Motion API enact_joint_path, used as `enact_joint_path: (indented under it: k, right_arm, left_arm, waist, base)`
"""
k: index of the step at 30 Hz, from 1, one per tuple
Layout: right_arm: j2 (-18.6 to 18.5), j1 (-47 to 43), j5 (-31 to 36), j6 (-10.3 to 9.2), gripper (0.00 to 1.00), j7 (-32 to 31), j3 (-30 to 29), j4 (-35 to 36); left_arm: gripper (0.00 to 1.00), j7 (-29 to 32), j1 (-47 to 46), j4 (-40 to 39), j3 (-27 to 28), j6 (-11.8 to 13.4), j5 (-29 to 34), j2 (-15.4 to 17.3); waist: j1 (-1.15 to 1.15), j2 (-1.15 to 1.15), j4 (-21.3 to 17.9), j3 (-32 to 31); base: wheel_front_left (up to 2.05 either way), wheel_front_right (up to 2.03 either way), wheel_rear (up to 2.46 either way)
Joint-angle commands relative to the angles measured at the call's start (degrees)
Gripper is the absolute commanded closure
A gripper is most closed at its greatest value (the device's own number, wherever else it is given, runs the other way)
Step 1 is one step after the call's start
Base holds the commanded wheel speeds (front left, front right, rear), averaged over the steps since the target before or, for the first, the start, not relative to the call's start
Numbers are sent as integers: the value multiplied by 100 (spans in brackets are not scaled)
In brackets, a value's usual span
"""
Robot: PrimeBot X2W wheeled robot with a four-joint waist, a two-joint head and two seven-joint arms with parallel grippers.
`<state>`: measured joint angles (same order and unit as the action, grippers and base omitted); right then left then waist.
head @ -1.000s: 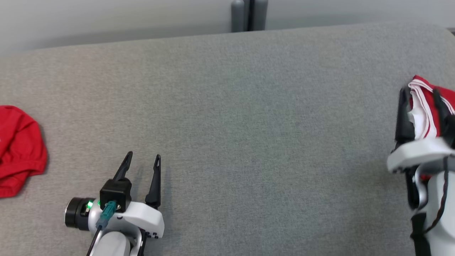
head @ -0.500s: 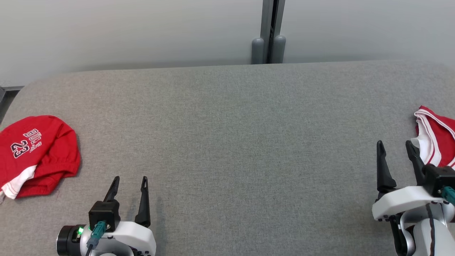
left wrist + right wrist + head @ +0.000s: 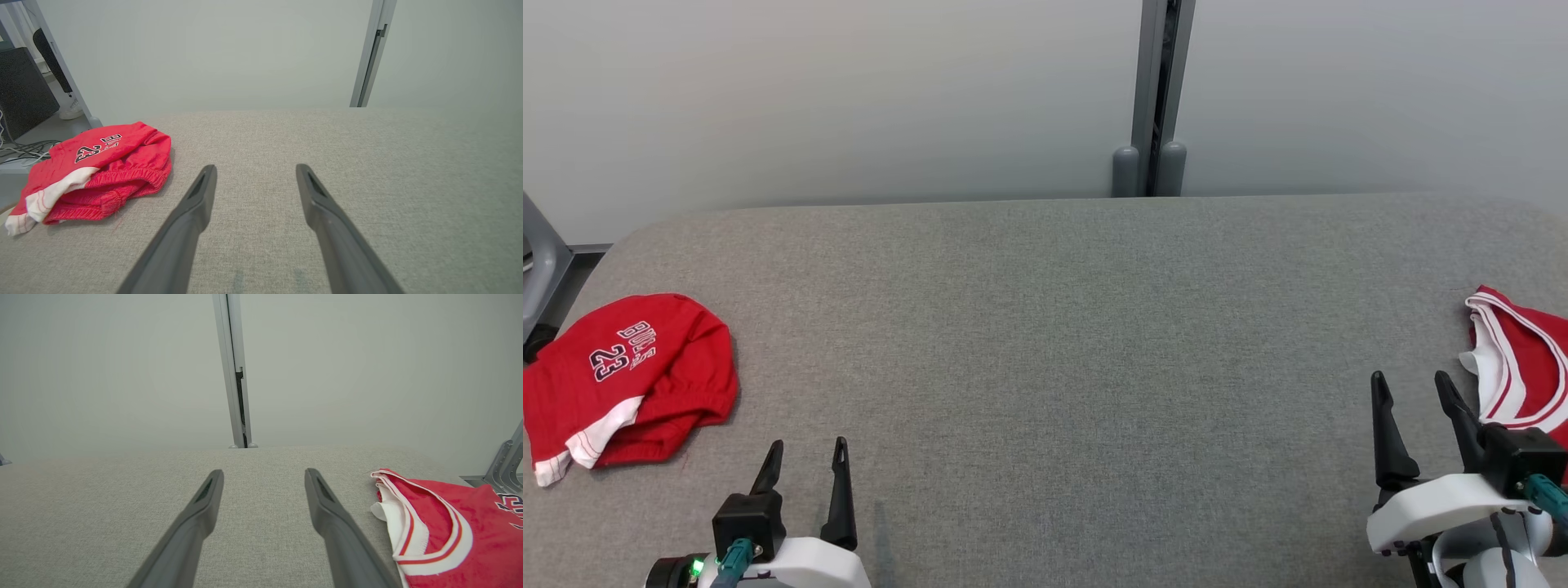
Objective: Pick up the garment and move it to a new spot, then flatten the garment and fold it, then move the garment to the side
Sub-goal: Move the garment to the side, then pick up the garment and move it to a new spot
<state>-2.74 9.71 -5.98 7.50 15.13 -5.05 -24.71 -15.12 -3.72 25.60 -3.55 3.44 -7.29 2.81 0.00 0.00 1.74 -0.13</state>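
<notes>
Grey tabletop [image 3: 1054,327], soft-looking. At the tabletop's right edge: red shirt [image 3: 1523,367] with white trim, lying folded. Just beside it, at the tabletop's front: right tool [image 3: 1410,380], spread wide, holding nothing. At the tabletop's front left: left tool [image 3: 807,445], also spread wide and empty. By the tabletop's left edge: red shorts [image 3: 629,376] with a number.

red jersey [image 3: 1535,367] cut off at right edge
</notes>
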Motion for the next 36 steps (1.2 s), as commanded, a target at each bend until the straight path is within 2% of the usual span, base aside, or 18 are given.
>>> enact_joint_path:
  k: [1,8,12,18,31,36]
  right_arm:
    - [-35,-64,-12,-2,0,0,30,8]
    - [-34,-85,-75,-2,0,0,137,-4]
    - [-33,-128,-171,-2,0,0,277,-45]
    - [-35,-197,-236,-2,0,0,482,-45]
    - [-36,-76,-325,-2,0,0,755,-25]
    - [-37,-27,-278,-2,0,0,823,-68]
  left_arm:
    - [0,-3,47,-24,33,45,-44,23]
    - [0,-3,36,-53,36,52,-48,23]
    - [0,-3,-14,-40,71,59,-48,24]
    - [0,-3,-36,-64,202,68,-29,25]
    - [0,-3,50,-116,648,41,4,22]
    - [0,-3,129,-148,832,12,-126,23]
  waist:
    - [0,0,5,-7]
    - [0,0,57,32]
    - [0,0,227,77]
    - [0,0,619,159]
    - [0,0,1970,293]
    - [0,0,2271,344]
  base:
    - [0,0,0]
    - [0,0,0]
    - [0,0,0]
    - [0,0,0]
    - [0,0,0]
    - [0,0,0]
